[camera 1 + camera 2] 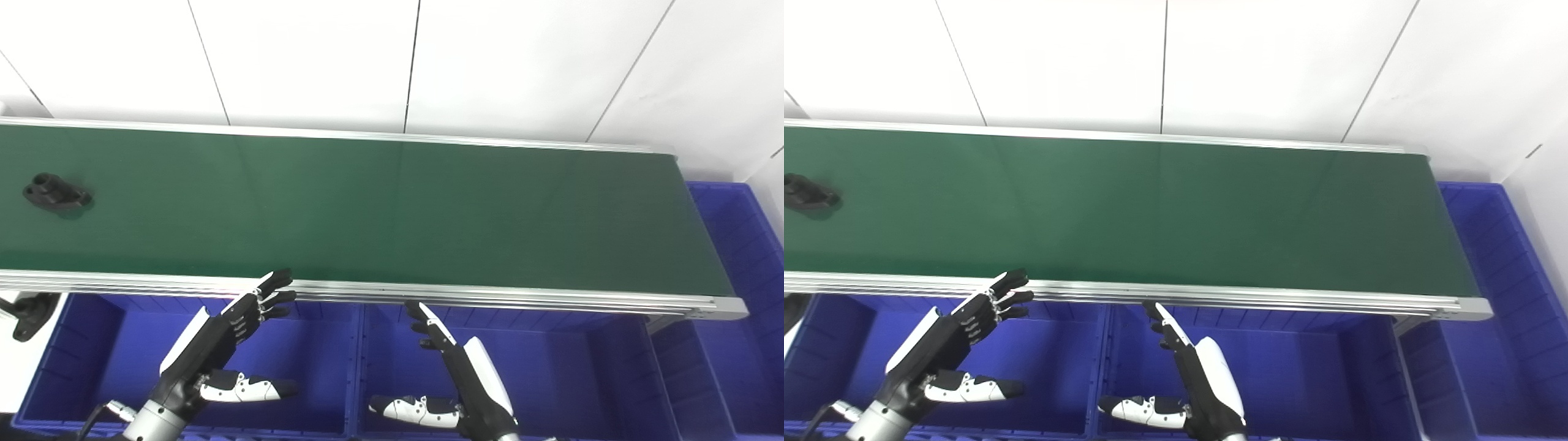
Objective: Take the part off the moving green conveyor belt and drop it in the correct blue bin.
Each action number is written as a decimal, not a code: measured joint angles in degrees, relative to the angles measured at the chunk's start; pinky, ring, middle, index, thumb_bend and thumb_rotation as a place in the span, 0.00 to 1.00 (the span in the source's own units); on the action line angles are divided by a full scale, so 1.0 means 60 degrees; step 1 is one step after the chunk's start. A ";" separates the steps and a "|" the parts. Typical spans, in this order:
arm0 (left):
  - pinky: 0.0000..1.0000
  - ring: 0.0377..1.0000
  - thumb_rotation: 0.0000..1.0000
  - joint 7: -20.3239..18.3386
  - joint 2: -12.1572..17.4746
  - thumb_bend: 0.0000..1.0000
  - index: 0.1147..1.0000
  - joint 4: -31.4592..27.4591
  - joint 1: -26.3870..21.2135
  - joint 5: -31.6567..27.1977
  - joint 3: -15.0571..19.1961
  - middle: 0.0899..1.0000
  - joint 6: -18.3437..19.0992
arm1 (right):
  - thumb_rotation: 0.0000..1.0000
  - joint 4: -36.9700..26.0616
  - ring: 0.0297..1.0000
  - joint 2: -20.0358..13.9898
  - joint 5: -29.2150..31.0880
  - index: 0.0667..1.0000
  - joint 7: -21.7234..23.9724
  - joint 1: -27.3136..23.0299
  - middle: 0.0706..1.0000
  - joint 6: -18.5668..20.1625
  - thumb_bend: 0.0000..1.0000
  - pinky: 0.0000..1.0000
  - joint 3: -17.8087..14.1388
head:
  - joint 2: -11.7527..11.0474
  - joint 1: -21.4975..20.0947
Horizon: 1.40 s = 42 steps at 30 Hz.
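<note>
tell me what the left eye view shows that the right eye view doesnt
Only the left eye view shows the whole black part on the belt, plus a black bracket on a white surface at the left edge. Only the right eye view shows more white wall beyond the end bin. Both share the green conveyor belt, the blue bins below it, and the open left hand and right hand.

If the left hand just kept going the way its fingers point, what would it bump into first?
Probably the silver metal rail edging the green conveyor belt; the left hand points up toward it, fingertips nearly there, though depth is unclear.
</note>
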 measured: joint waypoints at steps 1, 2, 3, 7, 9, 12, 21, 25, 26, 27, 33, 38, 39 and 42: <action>0.84 0.88 0.14 0.0000 0.0000 0.74 0.91 -0.0003 0.0000 0.0002 -0.0004 0.93 0.0002 | 0.32 -0.0004 0.88 -0.0006 -0.0001 0.93 0.0000 0.0000 0.91 0.0000 0.75 0.82 0.0000 | 0.0029 0.0000; 0.84 0.88 0.13 0.0000 0.0000 0.74 0.91 -0.0009 0.0001 0.0004 -0.0009 0.93 0.0011 | 0.32 -0.0010 0.88 -0.0010 -0.0005 0.93 0.0000 0.0000 0.91 0.0000 0.75 0.82 0.0001 | 0.0029 0.0000; 0.84 0.89 0.13 0.0000 0.0000 0.74 0.91 -0.0015 0.0001 0.0009 -0.0014 0.93 0.0033 | 0.32 -0.0014 0.88 -0.0012 -0.0011 0.93 0.0000 0.0000 0.91 0.0000 0.75 0.82 0.0002 | 0.0029 0.0000; 0.84 0.88 0.13 -0.0003 0.0002 0.73 0.91 -0.0023 0.0000 0.0100 -0.0032 0.93 0.0096 | 0.32 -0.0028 0.88 -0.0016 -0.0015 0.93 0.0000 0.0001 0.91 0.0000 0.75 0.82 0.0007 | 0.0014 0.0073; 0.83 0.88 0.12 -0.0003 0.0002 0.74 0.91 -0.0026 -0.0001 0.0123 -0.0036 0.93 0.0105 | 0.31 -0.0028 0.88 -0.0019 -0.0012 0.93 -0.0001 0.0000 0.91 0.0000 0.76 0.82 0.0006 | 0.0059 0.0132; 0.84 0.89 0.10 -0.0009 0.0003 0.73 0.92 -0.0040 -0.0002 0.0114 -0.0038 0.93 0.0148 | 0.30 -0.0019 0.88 -0.0029 -0.0006 0.93 -0.0019 -0.0002 0.91 -0.0005 0.75 0.82 0.0004 | 0.0073 0.0249; 0.84 0.88 0.11 -0.0010 0.0000 0.74 0.92 -0.0056 -0.0007 0.0145 -0.0079 0.92 0.0156 | 0.32 -0.0023 0.88 -0.0140 0.0060 0.93 -0.0039 -0.0003 0.91 -0.0008 0.75 0.83 0.0000 | 0.0146 0.0293; 0.85 0.89 0.11 -0.0003 -0.0001 0.74 0.92 -0.0269 -0.0005 0.0146 -0.0094 0.93 0.0180 | 0.32 -0.0030 0.89 -0.0141 0.0081 0.93 -0.0039 -0.0002 0.91 -0.0008 0.75 0.83 -0.0002 | 0.0161 0.0278; 0.85 0.88 0.11 -0.0003 -0.0002 0.74 0.92 -0.0307 -0.0005 0.0146 -0.0096 0.93 0.0179 | 0.33 -0.0031 0.89 -0.0140 0.0081 0.93 -0.0039 -0.0002 0.91 -0.0008 0.76 0.83 -0.0002 | 0.0161 0.0249; 0.84 0.88 0.12 -0.0003 -0.0002 0.74 0.91 -0.0308 -0.0005 0.0146 -0.0099 0.93 0.0180 | 0.33 -0.0035 0.88 -0.0140 0.0080 0.93 -0.0039 -0.0002 0.91 -0.0008 0.76 0.82 -0.0001 | 0.0161 0.0249; 0.84 0.88 0.11 -0.0004 0.0001 0.74 0.92 -0.0304 -0.0022 0.0146 -0.0099 0.93 0.0179 | 0.32 -0.0038 0.87 -0.0139 0.0073 0.93 -0.0058 -0.0003 0.91 -0.0008 0.75 0.81 0.0001 | 0.0161 0.0234; 0.84 0.88 0.11 -0.0004 0.0003 0.74 0.91 -0.0304 -0.0019 0.0148 -0.0099 0.93 0.0180 | 0.32 -0.0039 0.88 -0.0138 0.0078 0.94 -0.0056 -0.0004 0.91 -0.0008 0.76 0.81 0.0002 | 0.0088 0.0264; 0.84 0.88 0.11 -0.0004 0.0003 0.74 0.91 -0.0304 -0.0019 0.0148 -0.0099 0.93 0.0180 | 0.32 -0.0039 0.88 -0.0138 0.0080 0.94 -0.0056 -0.0004 0.91 -0.0008 0.76 0.81 0.0002 | 0.0073 0.0278; 0.83 0.88 0.11 -0.0004 0.0003 0.74 0.91 -0.0292 -0.0019 0.0150 -0.0103 0.93 0.0179 | 0.31 -0.0038 0.88 -0.0139 0.0091 0.93 -0.0057 -0.0003 0.91 -0.0008 0.75 0.82 0.0001 | 0.0088 0.0453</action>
